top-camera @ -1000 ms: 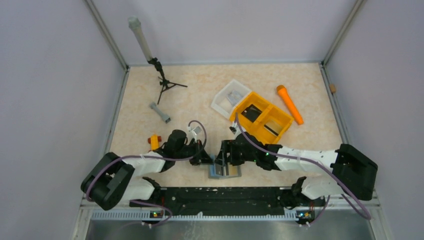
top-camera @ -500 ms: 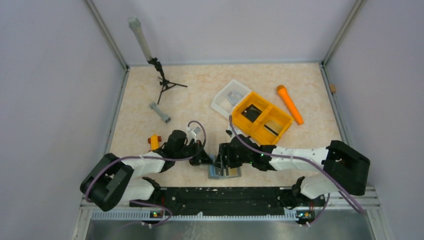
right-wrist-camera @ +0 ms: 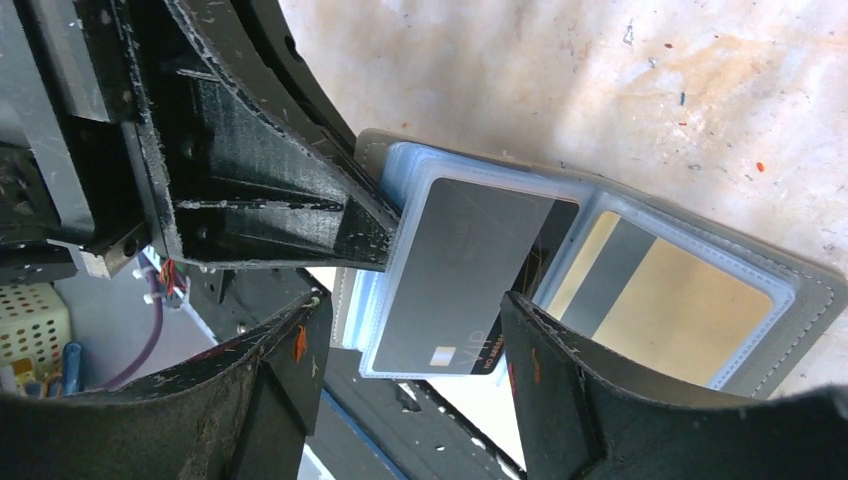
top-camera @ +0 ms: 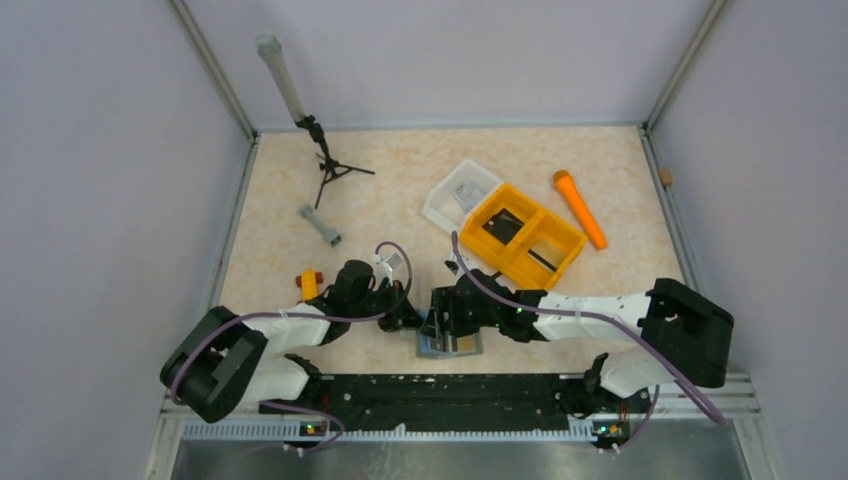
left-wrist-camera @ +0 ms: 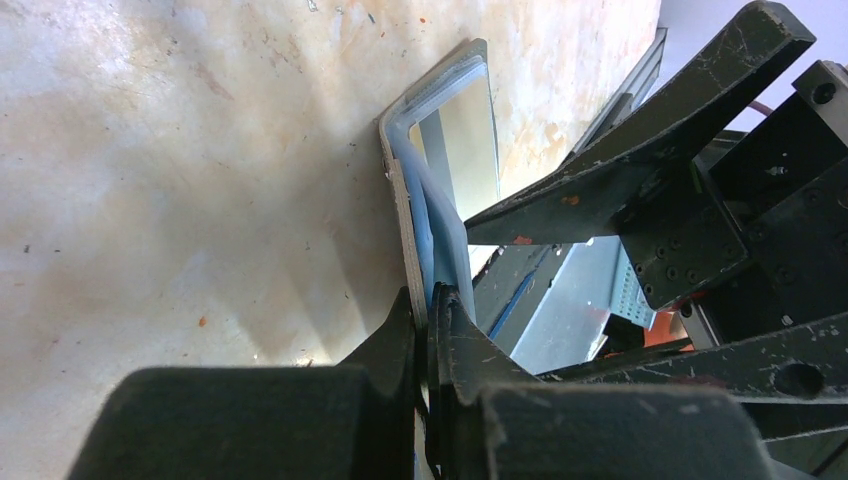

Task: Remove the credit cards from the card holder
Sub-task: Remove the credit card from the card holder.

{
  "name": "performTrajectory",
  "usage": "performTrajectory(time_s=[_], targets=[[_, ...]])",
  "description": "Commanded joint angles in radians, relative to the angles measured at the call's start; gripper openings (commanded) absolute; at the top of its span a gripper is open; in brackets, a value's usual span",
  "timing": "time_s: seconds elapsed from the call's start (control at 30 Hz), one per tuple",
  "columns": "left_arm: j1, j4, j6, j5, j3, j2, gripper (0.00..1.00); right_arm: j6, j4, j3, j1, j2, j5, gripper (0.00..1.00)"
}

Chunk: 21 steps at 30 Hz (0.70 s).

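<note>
where card holder (top-camera: 462, 346) lies, beige tabletop (top-camera: 400, 200), walls (top-camera: 100, 150)

The card holder (right-wrist-camera: 818, 295) is matt grey and leather-like, and its sleeves (right-wrist-camera: 410, 165) are clear, glossy plastic. The dark card (right-wrist-camera: 460, 270) has a dull satin sheen, the gold card (right-wrist-camera: 690, 310) a brighter shine. The table (right-wrist-camera: 600, 80) is smooth, marbled beige, speckled with scuffs. The right end effector (right-wrist-camera: 410, 325) is black plastic, scratched pale.
</note>
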Motion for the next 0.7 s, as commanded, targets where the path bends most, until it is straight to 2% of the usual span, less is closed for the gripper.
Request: performTrajectory(time_s=[0.0,0.2,0.67], targets=[[-0.005,0.021,0.006,0.008,0.024,-0.020,0.00,-0.017,0.020,0.042,0.015,0.008,0.006,0.65],[-0.004,0.020,0.007,0.011,0.027,-0.017,0.00,-0.016,-0.005,0.023,0.014,-0.012,0.023,0.53],[-0.004,0.007,0.012,0.012,0.032,-0.022,0.00,-0.042,-0.130,0.047,0.014,-0.025,0.085,0.49]])
